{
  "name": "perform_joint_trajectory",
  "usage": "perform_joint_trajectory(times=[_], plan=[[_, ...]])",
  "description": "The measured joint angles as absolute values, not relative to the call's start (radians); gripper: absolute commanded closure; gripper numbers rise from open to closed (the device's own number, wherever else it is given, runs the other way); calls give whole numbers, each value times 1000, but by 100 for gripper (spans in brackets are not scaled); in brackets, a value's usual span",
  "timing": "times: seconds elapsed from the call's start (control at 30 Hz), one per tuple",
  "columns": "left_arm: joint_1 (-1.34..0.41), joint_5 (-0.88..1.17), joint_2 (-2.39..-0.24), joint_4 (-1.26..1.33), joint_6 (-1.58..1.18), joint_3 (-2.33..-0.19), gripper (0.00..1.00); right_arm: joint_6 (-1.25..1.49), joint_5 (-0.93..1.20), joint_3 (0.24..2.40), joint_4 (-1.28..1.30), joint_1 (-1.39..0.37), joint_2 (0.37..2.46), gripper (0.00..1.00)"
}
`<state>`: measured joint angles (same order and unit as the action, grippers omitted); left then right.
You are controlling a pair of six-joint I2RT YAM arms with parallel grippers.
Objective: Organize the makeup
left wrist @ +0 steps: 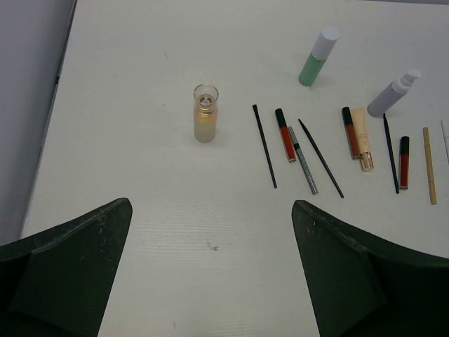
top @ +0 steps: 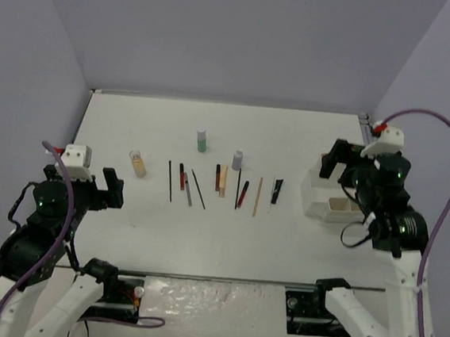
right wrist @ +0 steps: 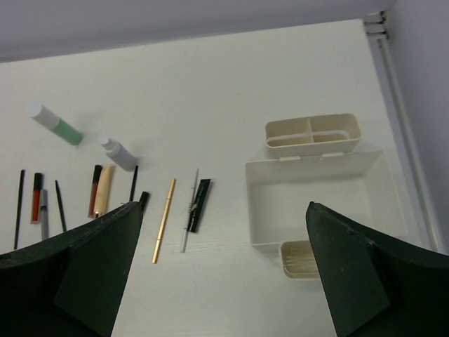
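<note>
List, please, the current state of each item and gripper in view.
beige bottle, upright.
green bottle, upright, capped.
grey bottle, upright.
sticks, lying flat in a row.
tray, large compartment empty.
left gripper, open, holding nothing.
right gripper, open, holding nothing.

Light even and diffuse, from above — white table bright, no glare. Shadows short and soft; grey bottle, ahead of the right jaws, throws a faint one. Wrist views sharp beyond the jaws, dark and slightly soft at them. Top view coarser — sticks barely resolved.
</note>
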<state>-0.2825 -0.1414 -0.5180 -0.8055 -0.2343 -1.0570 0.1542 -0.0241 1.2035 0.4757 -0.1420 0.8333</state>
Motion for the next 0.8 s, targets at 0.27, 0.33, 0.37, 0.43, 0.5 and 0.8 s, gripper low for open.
perform_joint_trajectory(times=[0.27,0.33,0.37,0.43,0.5,0.8], plan=[[-282,-96,-557,-728,-256,-965,3,220,23,1288,489,-280,1203,11],[-282,-92,-546,-704,-261,-928,3,242,28,1285,488,-306,1272,15],[-282,-90,-537,-693,-264,-909,3,252,28,1282,483,-312,1304,16],[-282,-86,-519,-680,-267,-877,3,274,27,1273,469,-314,1360,18],[-282,-85,-504,-672,-267,-854,3,293,28,1257,446,-314,1411,21],[-282,-90,-472,-650,-266,-846,3,376,12,1221,343,-314,1623,37]])
